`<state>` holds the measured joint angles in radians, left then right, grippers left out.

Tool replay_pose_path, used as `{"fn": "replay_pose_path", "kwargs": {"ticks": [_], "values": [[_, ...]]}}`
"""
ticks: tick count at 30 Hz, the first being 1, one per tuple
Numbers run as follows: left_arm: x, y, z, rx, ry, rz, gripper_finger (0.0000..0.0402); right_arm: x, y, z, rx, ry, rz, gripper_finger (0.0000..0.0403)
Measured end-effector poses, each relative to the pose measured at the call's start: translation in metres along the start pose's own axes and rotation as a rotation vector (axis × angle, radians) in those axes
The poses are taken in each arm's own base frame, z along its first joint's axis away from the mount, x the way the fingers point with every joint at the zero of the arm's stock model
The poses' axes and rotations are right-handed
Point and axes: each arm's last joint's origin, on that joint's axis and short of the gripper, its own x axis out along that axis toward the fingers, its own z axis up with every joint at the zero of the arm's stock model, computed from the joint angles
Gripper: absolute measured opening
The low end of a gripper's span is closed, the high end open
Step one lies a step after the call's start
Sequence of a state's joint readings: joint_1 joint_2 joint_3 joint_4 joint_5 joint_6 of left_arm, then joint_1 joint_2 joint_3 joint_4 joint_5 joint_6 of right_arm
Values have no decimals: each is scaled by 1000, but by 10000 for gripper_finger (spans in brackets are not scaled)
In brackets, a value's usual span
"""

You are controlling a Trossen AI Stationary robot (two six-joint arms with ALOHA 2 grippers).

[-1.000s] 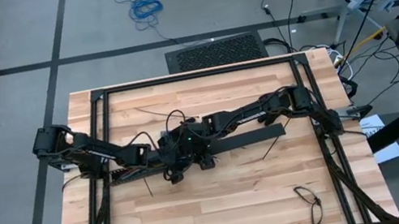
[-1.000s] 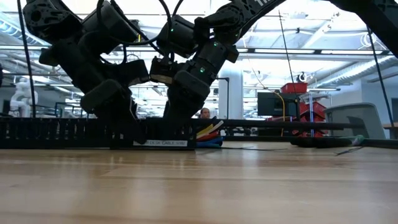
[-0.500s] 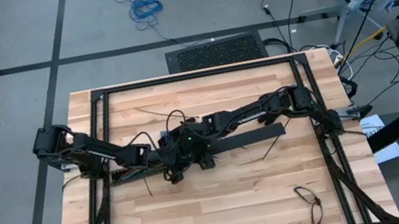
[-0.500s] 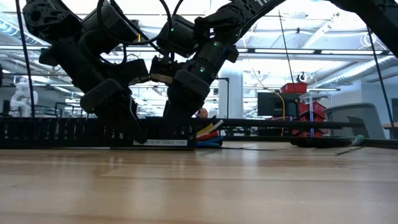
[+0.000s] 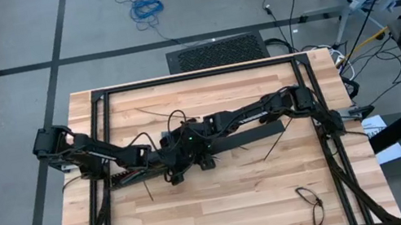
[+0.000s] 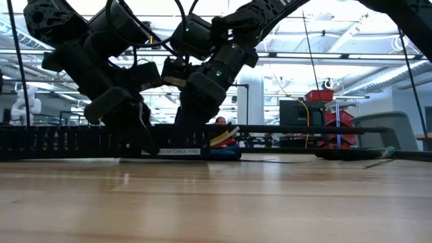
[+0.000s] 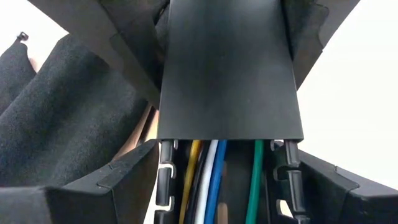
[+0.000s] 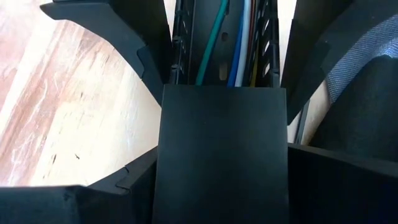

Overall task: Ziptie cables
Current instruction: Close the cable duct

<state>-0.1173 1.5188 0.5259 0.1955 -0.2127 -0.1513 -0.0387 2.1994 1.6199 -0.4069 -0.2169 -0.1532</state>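
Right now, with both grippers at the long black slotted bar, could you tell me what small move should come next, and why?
Probably slide the flat black lid a little way along the long black slotted bar: it hides most of the coloured cables, and the left gripper and right gripper both have fingers around the bar.

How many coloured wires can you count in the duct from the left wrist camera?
4 show clearly below the flat black cover: a yellow wire, a white wire, a blue wire and, apart from them, a green wire. More may be hidden under it.
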Motion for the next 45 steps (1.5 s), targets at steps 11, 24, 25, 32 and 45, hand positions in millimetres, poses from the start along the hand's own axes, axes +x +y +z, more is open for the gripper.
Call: {"fn": "replay_pose_path", "kwargs": {"ticks": [11, 24, 25, 32, 45], "values": [[-2, -1, 1, -48, 14, -39, 301, 8, 1, -10, 29, 88, 10, 256], [-10, -1, 5, -54, -2, -66, 301, 18, 0, -16, 60, 117, 10, 256], [-12, 0, 6, -54, 2, -66, 301, 18, 0, -17, 60, 118, 10, 256], [-26, 2, 12, -60, -33, -52, 301, 19, -1, -17, 59, 118, 10, 256], [-28, -1, 8, -90, 2, -39, 301, 19, -1, -18, 60, 120, 7, 256]]}}
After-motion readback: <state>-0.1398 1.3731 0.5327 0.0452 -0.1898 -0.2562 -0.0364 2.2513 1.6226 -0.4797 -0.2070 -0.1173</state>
